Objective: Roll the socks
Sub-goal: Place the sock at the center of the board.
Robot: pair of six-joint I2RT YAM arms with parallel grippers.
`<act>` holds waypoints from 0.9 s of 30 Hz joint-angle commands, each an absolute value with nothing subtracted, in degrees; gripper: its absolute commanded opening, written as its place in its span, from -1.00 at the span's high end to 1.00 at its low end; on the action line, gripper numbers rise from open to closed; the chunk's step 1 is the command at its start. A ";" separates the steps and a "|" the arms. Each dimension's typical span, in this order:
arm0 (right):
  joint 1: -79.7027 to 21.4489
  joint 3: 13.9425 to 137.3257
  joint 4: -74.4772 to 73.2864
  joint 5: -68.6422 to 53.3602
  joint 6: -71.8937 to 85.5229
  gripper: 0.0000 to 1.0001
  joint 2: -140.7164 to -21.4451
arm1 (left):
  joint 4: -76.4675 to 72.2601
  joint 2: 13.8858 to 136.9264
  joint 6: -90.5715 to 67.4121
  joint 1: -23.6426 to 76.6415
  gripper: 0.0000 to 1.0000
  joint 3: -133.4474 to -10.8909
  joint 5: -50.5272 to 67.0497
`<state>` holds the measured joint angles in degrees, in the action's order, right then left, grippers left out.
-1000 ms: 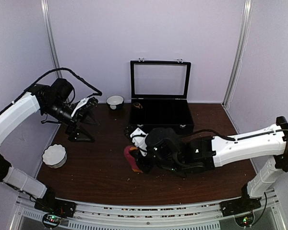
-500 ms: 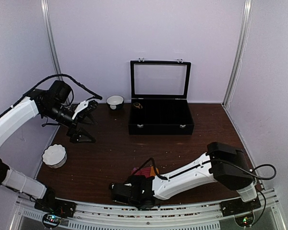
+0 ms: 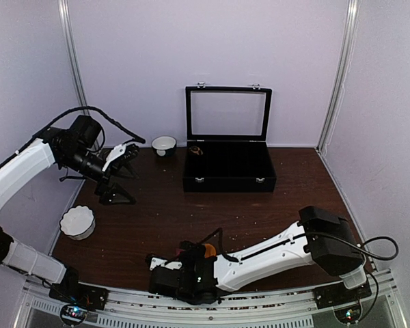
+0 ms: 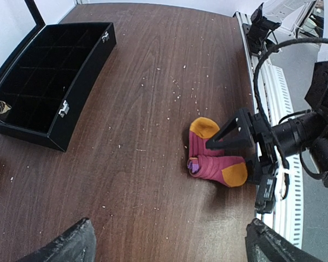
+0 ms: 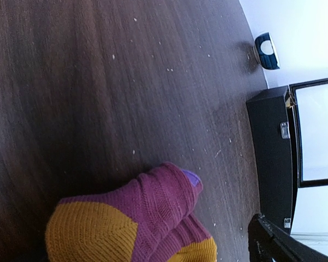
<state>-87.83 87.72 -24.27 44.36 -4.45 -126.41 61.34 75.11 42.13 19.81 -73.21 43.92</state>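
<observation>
The magenta-red socks lie on the worktop well apart from the black case, on its front side and out near the worktop's near edge. They are bunched into a short folded bundle. Two orange ends show, one towards the case and one away from it, and a bit of purple peeks out at the fold between them. This looks like a loose fold rather than a tight roll, so I judge this pair only partly done: the bundle needs to be wound up and its cuff tucked over.

The right gripper is down at the bundle, on the side away from the case. One dark finger crosses the edge of the socks in the left wrist view. The right wrist view shows the socks close under the camera, with a single finger at the frame's lower corner. This gripper is open, not clamped on the fabric.

The left gripper hangs in the air off the case's left end, beyond a small bowl. Its fingers are spread wide and hold nothing.

I cannot make out a dark brown argyle pair anywhere on the worktop or in the case's compartments, so its state cannot be judged. By this showing, most of the task is left to do.
</observation>
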 commanded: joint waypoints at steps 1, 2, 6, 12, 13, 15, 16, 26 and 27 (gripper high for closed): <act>-88.15 86.21 -29.96 47.34 3.15 -0.99 -122.95 | 61.05 76.31 43.64 19.81 -0.96 -72.42 45.74; -88.15 86.48 -30.52 45.42 3.43 -0.99 -122.64 | 61.19 76.63 43.79 19.86 -0.96 -72.49 45.75; -88.94 86.03 -31.77 37.31 2.35 -0.99 -121.45 | 62.64 77.68 44.65 19.97 -0.96 -73.75 45.54; -89.21 80.25 -28.42 29.11 1.03 -0.99 -115.27 | 64.32 77.93 45.56 21.81 -0.96 -72.57 47.26; -89.25 78.81 -27.26 27.95 0.93 -0.99 -114.02 | 64.28 78.21 45.63 22.84 -0.96 -71.66 47.95; -89.42 77.12 -26.09 26.66 1.00 -0.99 -113.15 | 63.23 79.41 44.78 25.16 -0.96 -69.61 48.73; -89.59 76.82 -26.20 26.15 1.12 -0.99 -113.24 | 62.56 80.35 44.22 26.53 -0.96 -68.99 48.88; -85.77 66.33 -24.50 26.10 18.95 -0.94 -101.90 | 61.08 91.69 45.85 33.19 -0.96 -71.02 51.97; -84.04 63.53 -22.04 23.28 21.85 -0.87 -99.07 | 60.97 92.27 46.06 33.75 -0.96 -71.28 52.29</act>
